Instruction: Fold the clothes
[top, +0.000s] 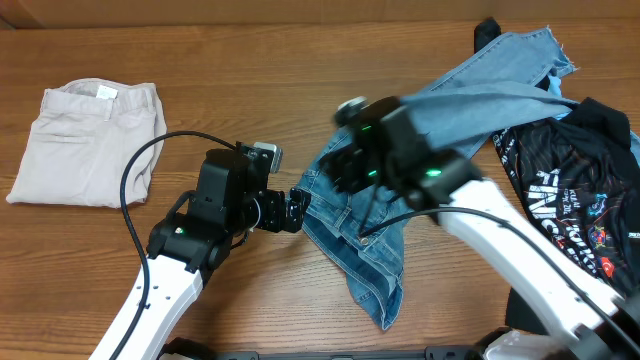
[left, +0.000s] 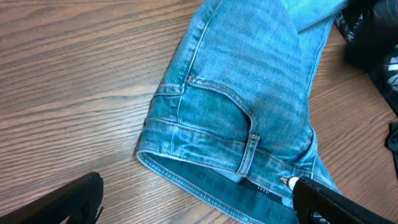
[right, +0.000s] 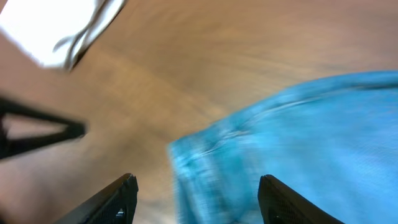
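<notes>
The clothes are light-blue denim jeans (top: 455, 105), lying crumpled from the far right down to the table's middle, waistband (left: 205, 174) toward the left arm. My left gripper (top: 293, 210) hovers at the waistband's left edge. In the left wrist view it (left: 199, 208) stands wide open, with the band's button next to its right finger (left: 323, 202). My right gripper (top: 345, 165), blurred by motion, hovers over the jeans' hip area. In the right wrist view it (right: 199, 196) is open, its fingers (right: 121, 196) apart above the denim (right: 298, 143), holding nothing.
Folded beige trousers (top: 90, 140) lie at the far left. A black printed jersey (top: 580, 180) is heaped at the right, partly on the jeans' legs. The left arm's black cable (top: 135, 170) loops over the wood beside the trousers.
</notes>
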